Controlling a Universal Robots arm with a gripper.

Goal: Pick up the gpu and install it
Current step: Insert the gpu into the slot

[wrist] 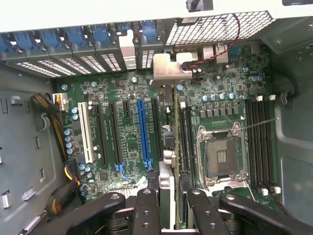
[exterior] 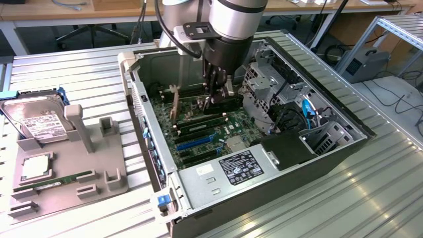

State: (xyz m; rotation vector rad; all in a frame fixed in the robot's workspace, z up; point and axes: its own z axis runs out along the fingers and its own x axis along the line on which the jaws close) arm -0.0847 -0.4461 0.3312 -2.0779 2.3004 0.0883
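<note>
Half shut around the gpu (wrist: pixel 177 137), with black fingers (wrist: pixel 146 208) pressing on its two flat sides. Holding it up on its thin edge, so seen from the wrist view as a dark, skinny blade. Gripping near one end of the card, with the rest of it reaching out past the fingertips toward the back wall of the computer case (exterior: pixel 140 94). Carrying a shiny silver bracket (wrist: pixel 166 68) at that far end, close to the row of blue clips (wrist: pixel 73 39) on the back wall. Lined up along the green board (wrist: pixel 122 98), just beside the long blue slot (wrist: pixel 143 132) and between that slot and the square silver chip socket (wrist: pixel 221 156). Well apart from the white slot (wrist: pixel 87 132) on the other side of the blue one. Hard to tell whether touching the board or only hanging close over it. Seen from the exterior view as a big silver and black arm (exterior: pixel 231 20) pointing straight down into the open case, fingers low inside, near the middle of the board. Sitting outside the case, toward the exterior view's left, on the ribbed metal surface (exterior: pixel 79 74): a grey holder (exterior: pixel 73 191) with a silver hard drive (exterior: pixel 39 124) standing in it and a thin green memory stick (exterior: pixel 63 179) lying flat. Both well away from the fingers and the card.
</note>
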